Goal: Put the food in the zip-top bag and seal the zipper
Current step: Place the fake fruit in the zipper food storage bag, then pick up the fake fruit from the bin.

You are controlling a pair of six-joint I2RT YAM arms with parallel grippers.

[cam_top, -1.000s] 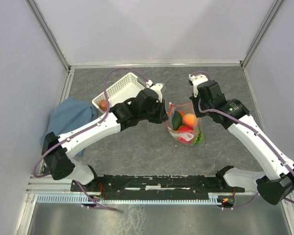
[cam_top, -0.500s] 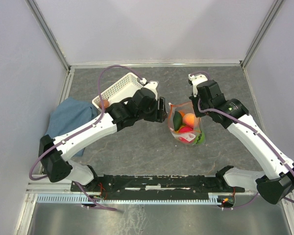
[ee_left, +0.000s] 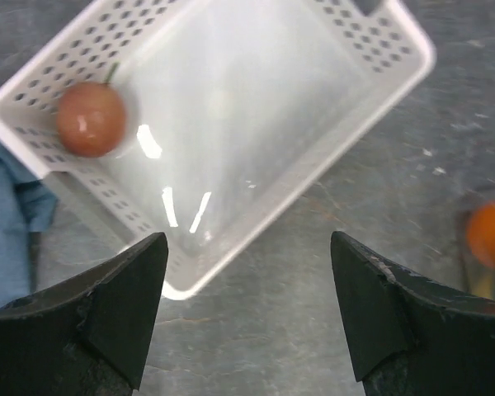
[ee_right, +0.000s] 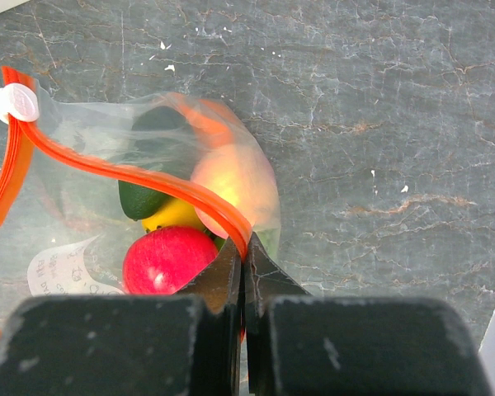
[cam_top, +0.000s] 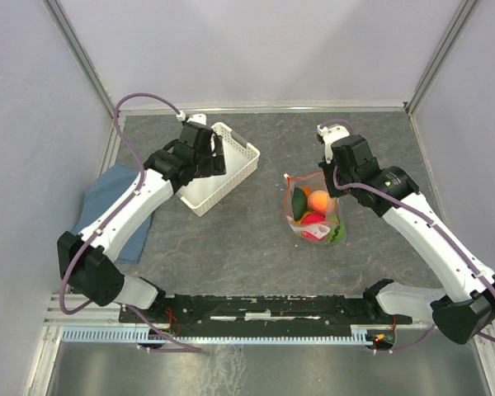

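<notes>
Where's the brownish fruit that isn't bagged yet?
Left wrist view, upper left: the brownish fruit lies in the white basket's corner nearest the blue cloth.

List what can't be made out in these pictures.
- Top view: the left arm covers the reddish round toy fruit in the white lattice basket.
- Left wrist view: an orange toy fruit is blurred and cut by the right edge.
- Right wrist view: the right claw blocks the lower part of the clear zip-top bag.
</notes>
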